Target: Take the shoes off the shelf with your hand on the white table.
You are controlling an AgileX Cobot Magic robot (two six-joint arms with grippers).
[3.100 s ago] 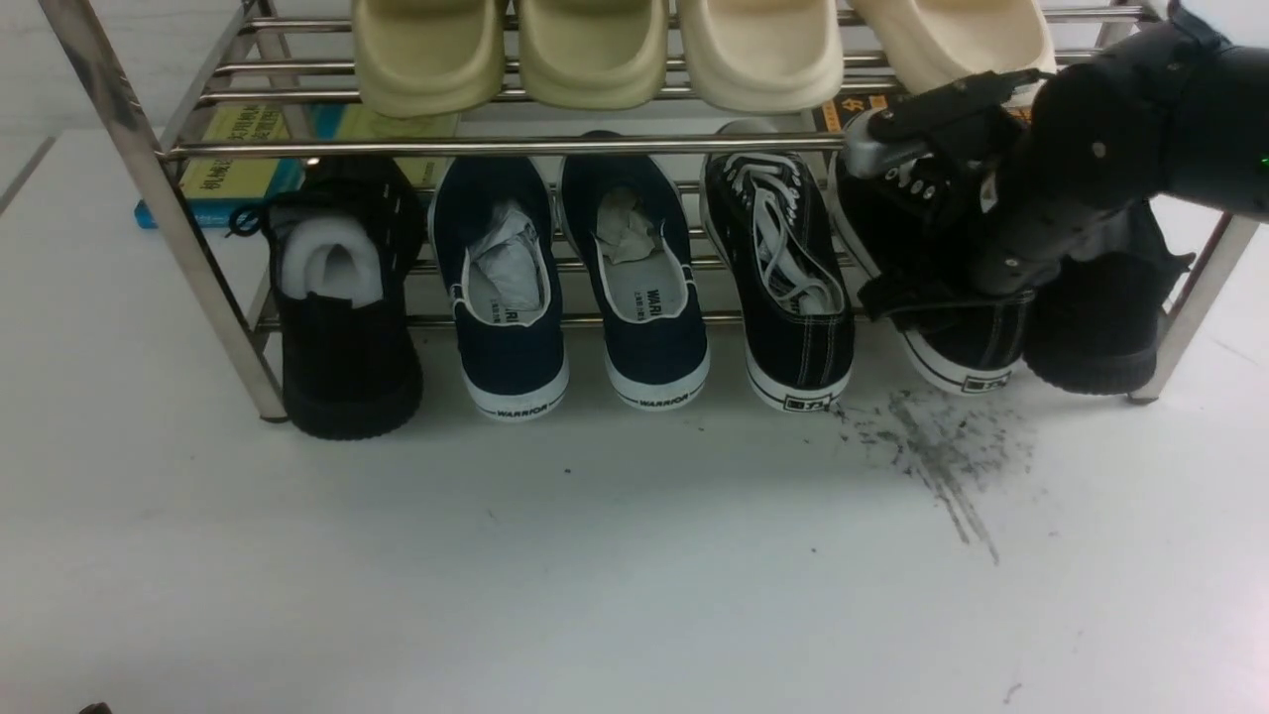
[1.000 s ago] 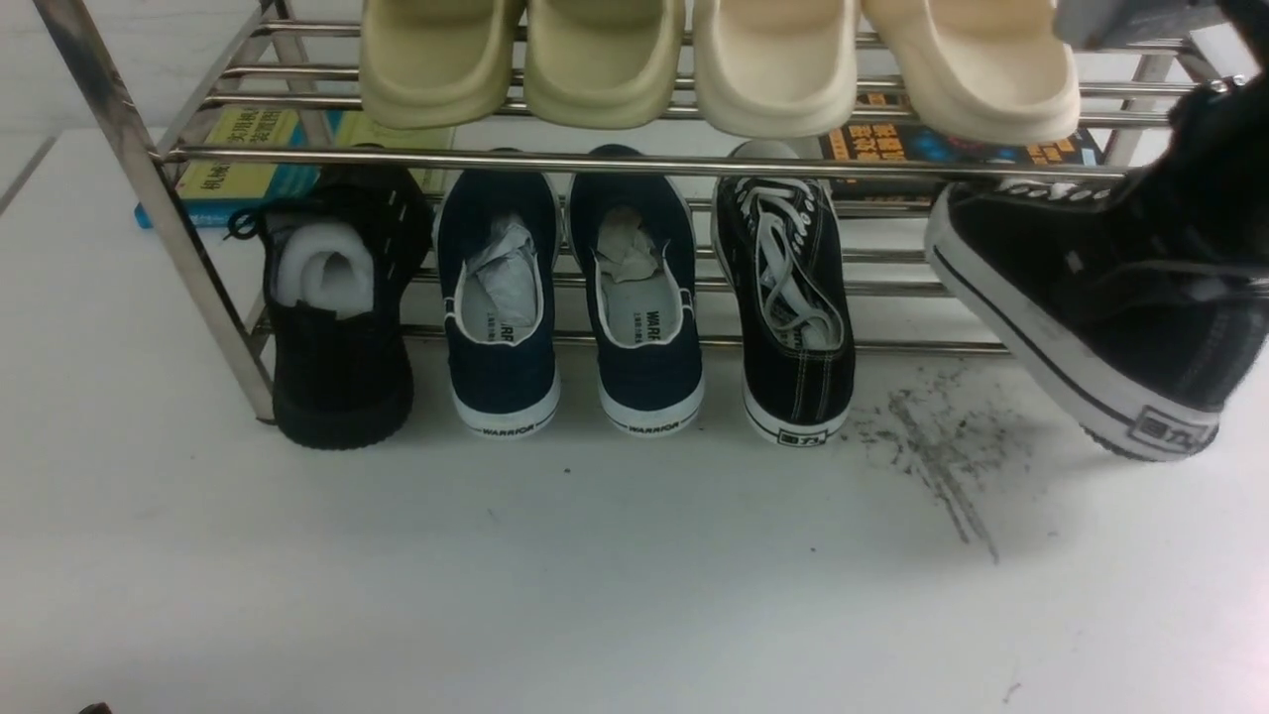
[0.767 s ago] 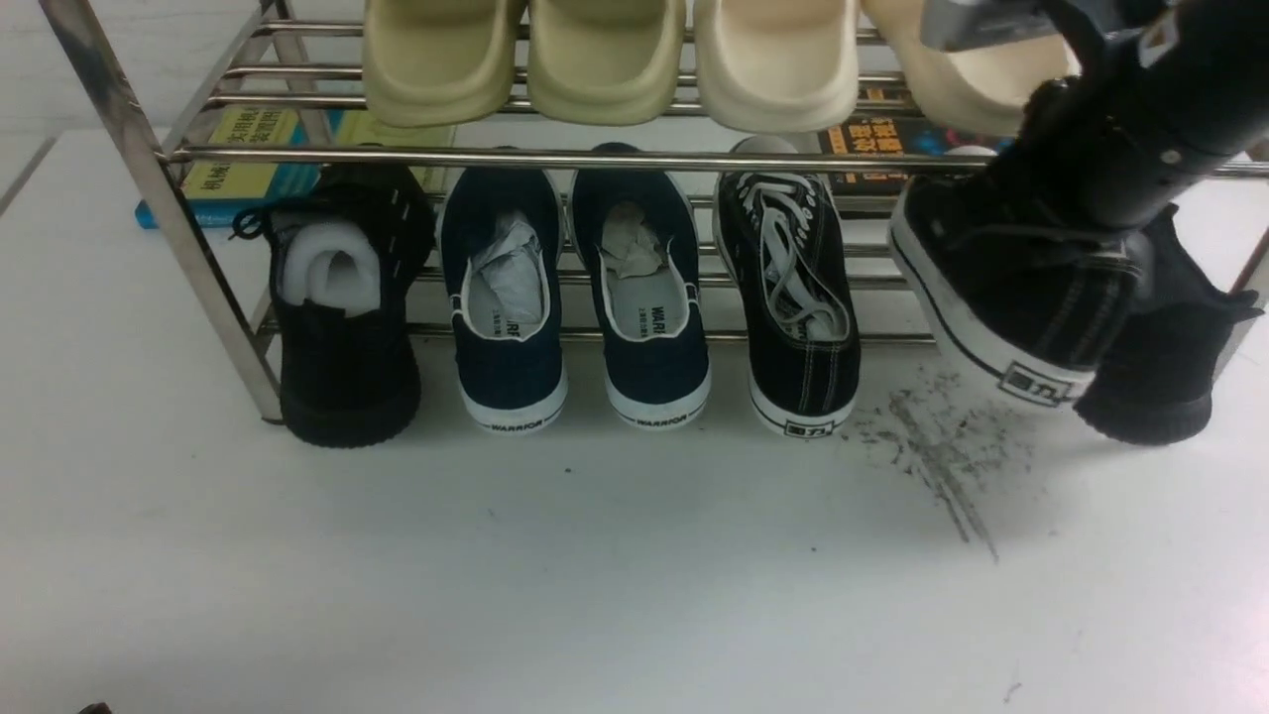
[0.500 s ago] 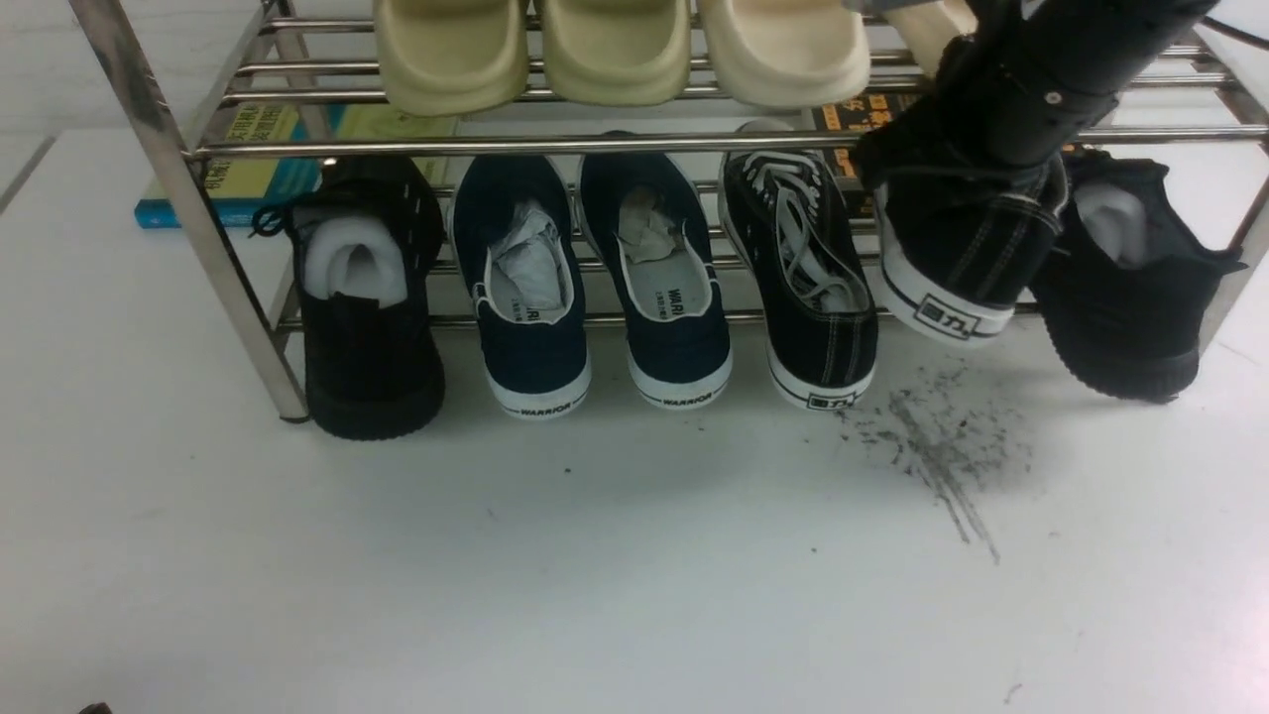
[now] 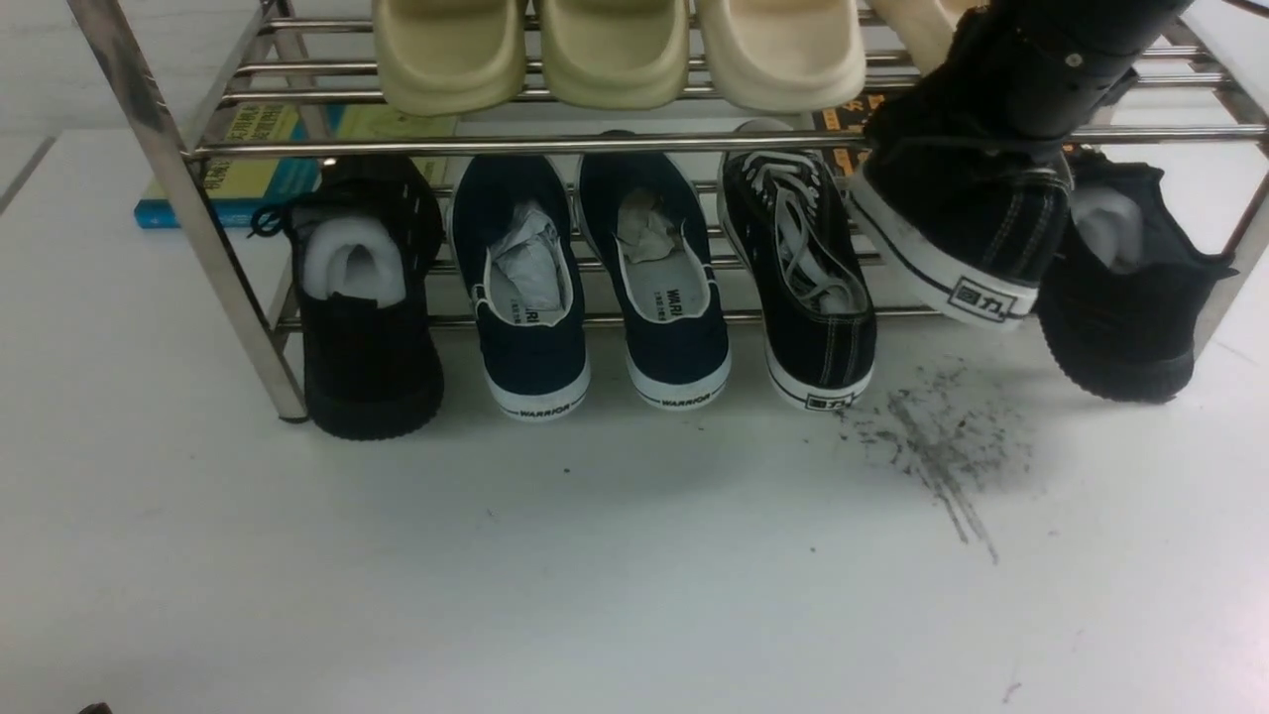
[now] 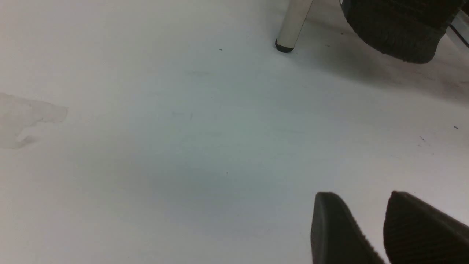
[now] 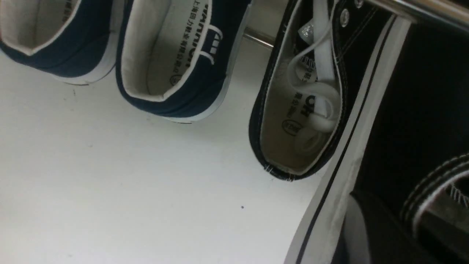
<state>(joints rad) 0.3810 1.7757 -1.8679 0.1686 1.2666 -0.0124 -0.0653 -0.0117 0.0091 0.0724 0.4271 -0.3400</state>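
blk sneaker (image 5: 977,228) in air, tilted, mate (image 5: 838,347) on shelf (image 5: 516,144)

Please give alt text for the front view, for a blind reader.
The right gripper holds one black canvas sneaker tilted above the white table. Its mate and four other shoes sit on the lower tier of the silver shelf.

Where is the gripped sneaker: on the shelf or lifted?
Lifted: the sneaker hangs tilted from the right gripper, heel clear of the white table.

Just right of the right jaws leans an all-black knit shoe stuffed with white foam (image 5: 1120,317), its twin (image 5: 367,337) far to their left beyond two navy canvas WARRIOR slip-ons (image 5: 535,337), with four cream foam slides (image 5: 615,50) above the jaws and a yellow-and-blue book (image 5: 248,169) farthest left.
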